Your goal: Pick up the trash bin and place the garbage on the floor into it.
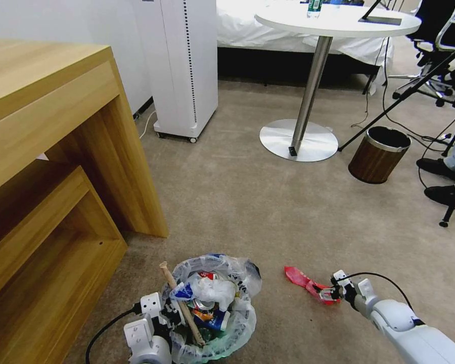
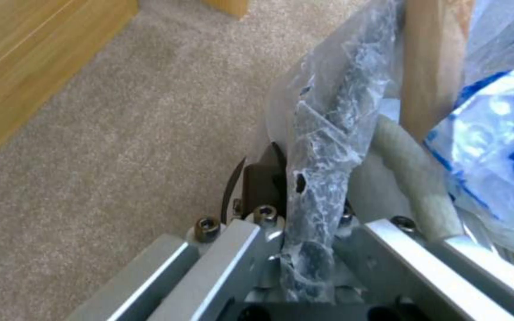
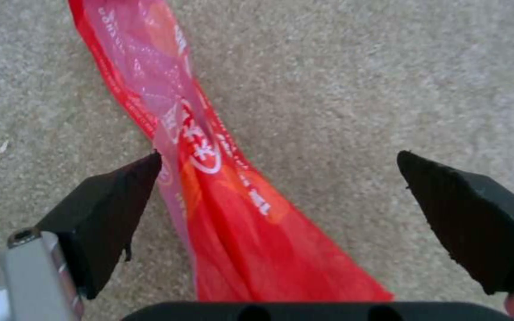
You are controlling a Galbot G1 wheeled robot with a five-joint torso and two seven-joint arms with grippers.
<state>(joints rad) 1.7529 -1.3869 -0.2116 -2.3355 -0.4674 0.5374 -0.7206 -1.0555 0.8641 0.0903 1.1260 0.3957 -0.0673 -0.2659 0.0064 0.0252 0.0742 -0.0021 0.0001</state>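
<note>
— Where's the red wrapper (image 3: 209, 178)?

— On the carpet, between my right pincer (image 3: 281, 178) pads, which stand apart; it runs lengthwise, away from the wrist.

— And the left pincer (image 1: 159, 316)?

— Clamped on the trash bin (image 1: 240, 323) rim.

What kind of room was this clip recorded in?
Probably a hotel-style bedroom: a bed with white sheets along the far wall, a round white pedestal table, a wooden desk and carpet.

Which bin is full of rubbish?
The bagged bin by the left gripper is stuffed with litter. The brown bin near the round table looks empty.
</note>
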